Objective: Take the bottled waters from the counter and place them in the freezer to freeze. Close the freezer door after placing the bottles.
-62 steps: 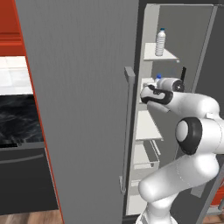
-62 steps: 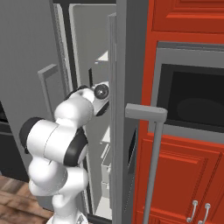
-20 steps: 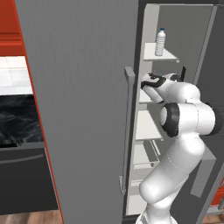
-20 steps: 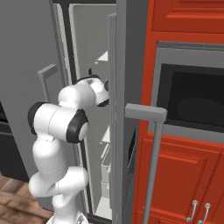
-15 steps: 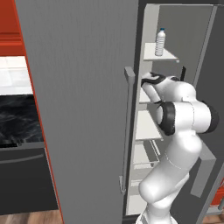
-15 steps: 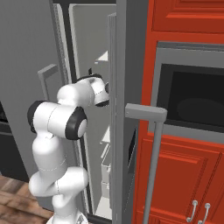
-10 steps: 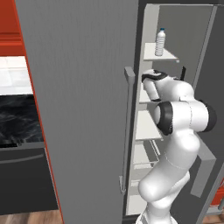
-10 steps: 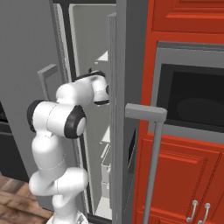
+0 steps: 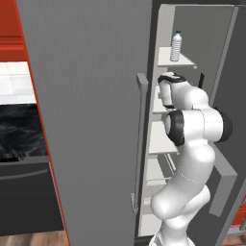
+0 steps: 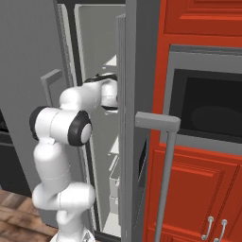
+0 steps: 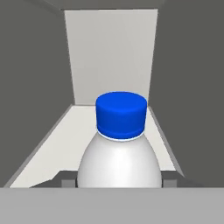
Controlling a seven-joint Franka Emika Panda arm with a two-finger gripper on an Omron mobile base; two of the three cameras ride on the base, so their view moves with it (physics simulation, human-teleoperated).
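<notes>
A clear bottled water (image 11: 119,153) with a blue cap stands upright between my fingertips (image 11: 169,176), over a white shelf (image 11: 48,148) inside the grey freezer; my gripper (image 11: 117,179) is shut on it. My arm (image 9: 192,125) reaches through the open front into the middle of the compartment. A second bottled water (image 9: 177,46) stands upright on the upper shelf (image 9: 185,61), above my hand. The freezer door (image 10: 130,142) is swung open to the right of my arm, and its long bar handle (image 10: 163,189) faces outward.
The other grey door (image 9: 91,120), with its handle (image 9: 141,144), stands close on my arm's left. The black counter (image 9: 19,129) lies beyond it. A black built-in oven (image 10: 208,108) and red cabinets (image 10: 189,194) sit to the right. White bins (image 10: 114,186) sit low in the freezer.
My hand has pushed deeper and slightly higher into the freezer with the bottle, and the elbow has folded in behind it. The upper-shelf bottle and the doors have not moved.
</notes>
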